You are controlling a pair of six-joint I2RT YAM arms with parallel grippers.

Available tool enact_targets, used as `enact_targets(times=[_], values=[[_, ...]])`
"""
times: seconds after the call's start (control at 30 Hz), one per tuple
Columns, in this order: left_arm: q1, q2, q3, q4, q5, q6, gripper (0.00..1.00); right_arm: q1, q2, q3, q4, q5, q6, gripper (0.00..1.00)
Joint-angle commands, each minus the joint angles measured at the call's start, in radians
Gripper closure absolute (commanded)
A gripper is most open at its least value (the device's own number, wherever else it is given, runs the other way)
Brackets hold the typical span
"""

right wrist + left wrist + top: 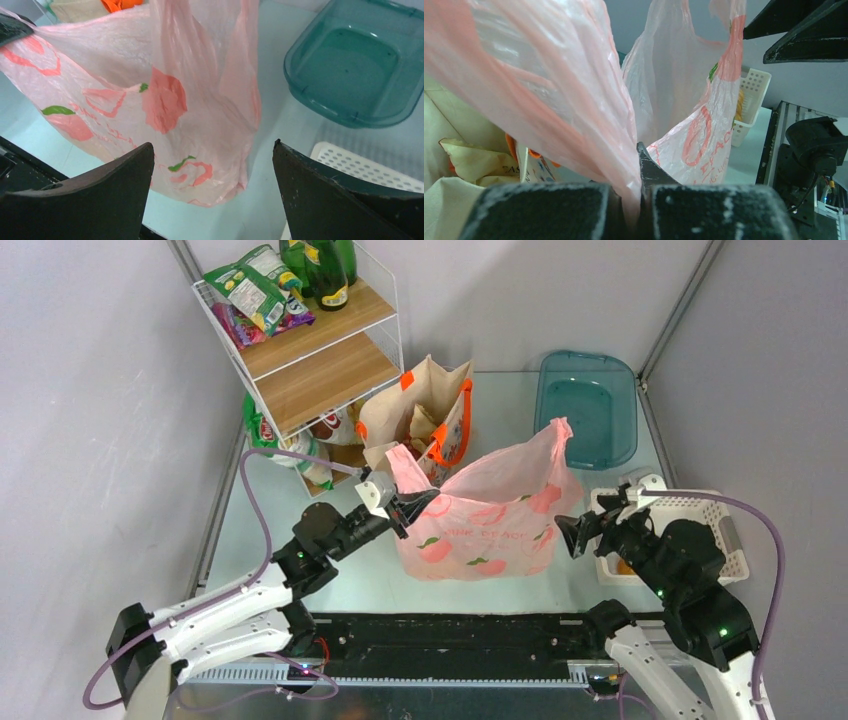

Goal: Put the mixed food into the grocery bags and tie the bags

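Observation:
The pink plastic grocery bag hangs mid-table with its mouth pulled up. My left gripper is shut on the bag's left handle, and the film is pinched between its jaws. My right gripper stands open just beside the bag's right side, touching nothing. In the right wrist view the bag's lower corner hangs ahead of the gap between the open jaws. The beige tote with orange handles stands behind. A golden-brown bit of the mixed food shows in the white basket, mostly hidden by my right arm.
A white lattice basket sits at the right under my right arm. An empty teal tray lies at the back right. A wire shelf rack with green bottles and snack packets stands at the back left, with more packets beneath it.

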Motion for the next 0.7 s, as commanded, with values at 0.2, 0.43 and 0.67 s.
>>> enact_targets(times=[0.2,0.43,0.67], values=[[0.005,-0.016,0.011,0.038,0.01,0.031,1.0,-0.011,0.208,0.113,0.268,-0.188,0.189,0.23],[0.006,-0.009,0.02,0.038,0.011,0.033,1.0,-0.013,0.29,0.141,0.39,-0.156,0.297,0.38],[0.005,0.001,0.026,0.038,0.02,0.033,1.0,-0.013,0.318,0.203,0.45,-0.107,0.315,0.57]])
